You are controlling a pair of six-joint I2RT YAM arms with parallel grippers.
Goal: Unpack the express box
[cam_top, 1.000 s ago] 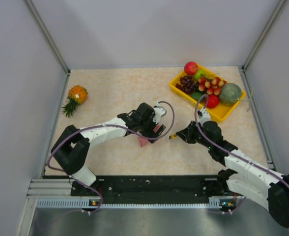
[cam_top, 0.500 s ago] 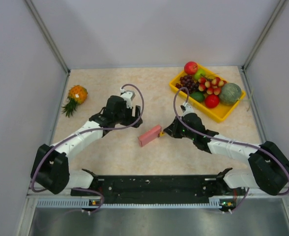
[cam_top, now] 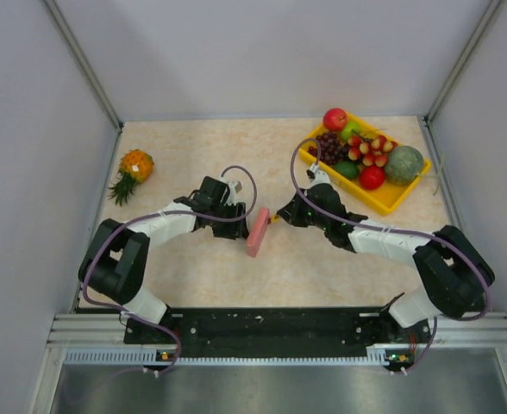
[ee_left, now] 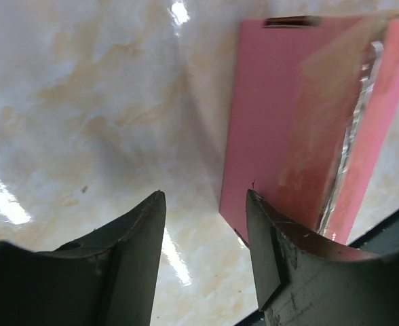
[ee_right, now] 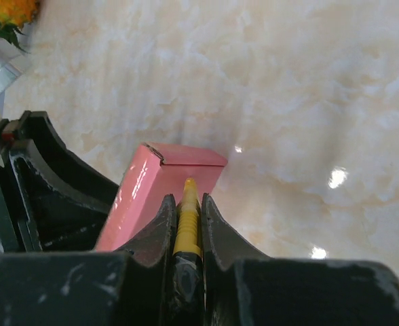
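Observation:
The express box (cam_top: 257,231) is a small pink cardboard box that stands on a long edge mid-table. My left gripper (cam_top: 240,217) is open and empty just left of it. In the left wrist view the box (ee_left: 288,122) rises right behind my right finger (ee_left: 281,258), with bare table between the jaws of the gripper (ee_left: 206,204). My right gripper (cam_top: 286,212) is shut on the yellow utility knife (ee_right: 187,224). The knife tip points at the box's far end, at or very close to it. The left gripper's fingers (ee_right: 43,183) show beside the box there.
A yellow tray (cam_top: 393,200) of fruit sits at the back right behind my right arm. A pineapple (cam_top: 133,168) lies at the back left and shows in the right wrist view (ee_right: 9,13). Grey walls close the sides and back.
The box has gone from lying diagonally to standing nearly front to back. My left gripper has come in to its left side, and my right gripper with the knife has moved left, up to its end.

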